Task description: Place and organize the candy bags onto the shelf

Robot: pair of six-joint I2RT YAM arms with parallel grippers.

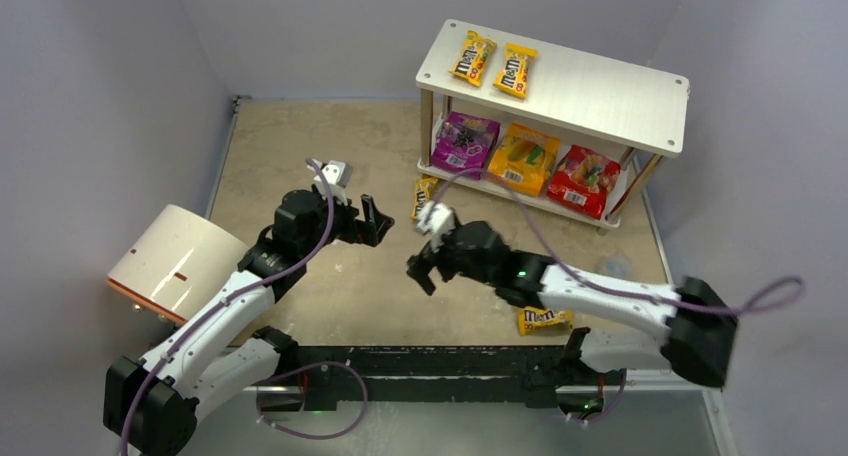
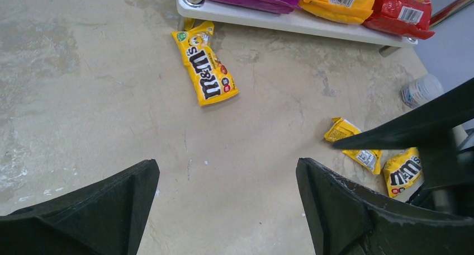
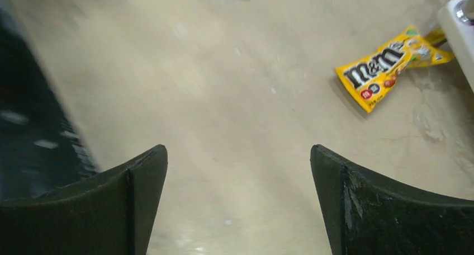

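The shelf [image 1: 600,86] stands at the table's far right. On its top board, near the left end, two yellow packets lie side by side: a packet [image 1: 473,58] and a second packet [image 1: 515,70], both with the brown M&M's logo. The lower board holds a row of three, the purple pouch [image 1: 464,141], orange pouch [image 1: 522,158] and red pouch [image 1: 583,180]. In the left wrist view the orange and red ones show white barcode labels, and their other print is too small to read.

A third packet [image 2: 205,67] lies on the table [image 2: 84,98] just beside the shelf's front left post, its "m&m's" logo facing up. The fourth packet [image 2: 354,144] shows its barcode side. The fifth packet [image 2: 403,171], logo up, lies just beside it near the right arm.

The left gripper [image 2: 226,171] hangs over bare table with its jaws spread wide and nothing between them. The right gripper [image 3: 237,154] is equally wide and holds nothing. In the top view the two face each other, apart.

A small clear round object [image 2: 422,90] sits near the shelf's right end. A white-and-tan cylinder [image 1: 175,261] lies at the table's left edge.
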